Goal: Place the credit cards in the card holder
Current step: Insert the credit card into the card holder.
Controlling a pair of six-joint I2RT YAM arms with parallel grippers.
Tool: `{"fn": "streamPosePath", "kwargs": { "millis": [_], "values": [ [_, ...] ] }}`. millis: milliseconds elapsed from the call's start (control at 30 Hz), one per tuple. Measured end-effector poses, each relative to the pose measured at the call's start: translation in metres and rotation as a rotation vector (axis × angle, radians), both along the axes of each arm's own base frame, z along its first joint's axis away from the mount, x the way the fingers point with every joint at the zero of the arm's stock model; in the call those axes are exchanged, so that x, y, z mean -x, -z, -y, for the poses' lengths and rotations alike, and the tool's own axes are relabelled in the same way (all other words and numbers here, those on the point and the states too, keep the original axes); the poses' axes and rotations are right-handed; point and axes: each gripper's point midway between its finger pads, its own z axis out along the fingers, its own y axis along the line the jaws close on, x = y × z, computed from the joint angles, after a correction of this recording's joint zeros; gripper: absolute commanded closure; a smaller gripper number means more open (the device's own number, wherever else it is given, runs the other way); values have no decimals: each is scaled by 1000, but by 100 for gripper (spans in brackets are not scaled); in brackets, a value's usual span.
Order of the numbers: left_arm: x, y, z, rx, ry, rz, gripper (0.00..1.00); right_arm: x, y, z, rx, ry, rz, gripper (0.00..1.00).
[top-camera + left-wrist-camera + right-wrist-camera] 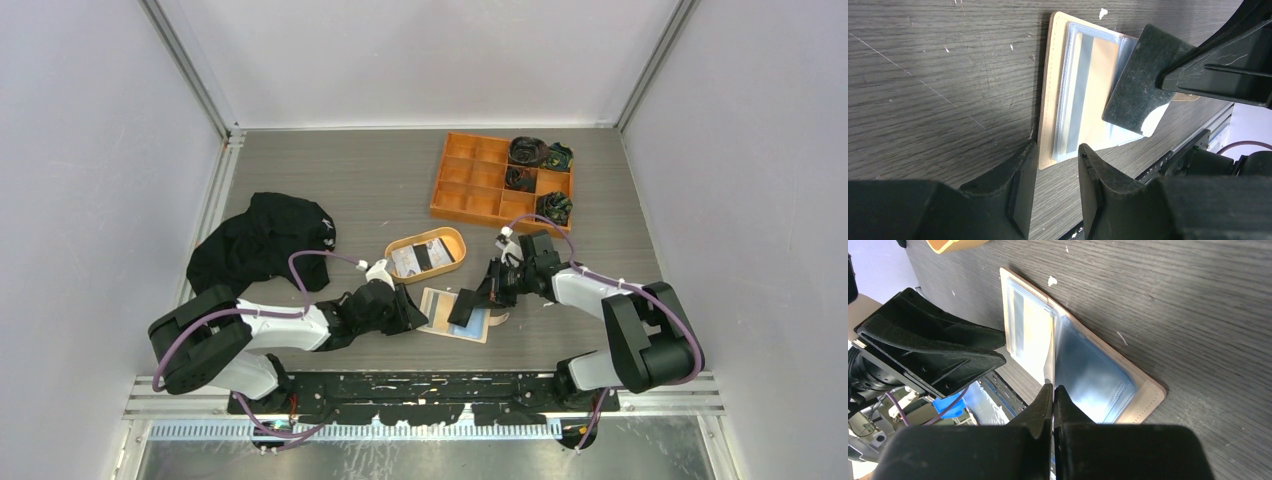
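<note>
Top external | card holder (436, 316) lies open by the bench (350, 190) front edge | right gripper (483, 298) pinches dark credit card (465, 306) over its sleeves | left gripper (415, 315) jaws apart, empty, at holder's left edge | one card (1088, 85) looks sleeved; more cards left in tray (461, 250)

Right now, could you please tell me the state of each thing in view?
card holder: open flat, clear sleeves up.
dark card: gripped by the right jaws, over the sleeves, not visibly inserted.
left gripper: jaws open at the holder's edge.
right gripper: jaws shut on the dark card.
oval tray: holds cards.
orange box: some compartments filled.
</note>
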Motion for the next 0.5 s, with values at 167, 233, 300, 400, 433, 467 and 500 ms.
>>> {"fn": "streamPosePath", "kwargs": {
  "millis": [167,233,300,400,433,467,500],
  "values": [
    [0,0,0,0,0,0,63,1,1,1,6,0,-1,99],
    [0,0,0,0,0,0,63,1,1,1,9,0,-3,99],
    [0,0,0,0,0,0,63,1,1,2,12,0,2,99],
    [0,0,0,0,0,0,63,0,0,2,13,0,9,99],
    [0,0,0,0,0,0,63,0,0,2,13,0,9,99],
    [0,0,0,1,1,0,63,0,0,2,13,0,10,99],
    [0,0,0,2,1,0,63,0,0,2,12,0,11,99]
  ]
}}
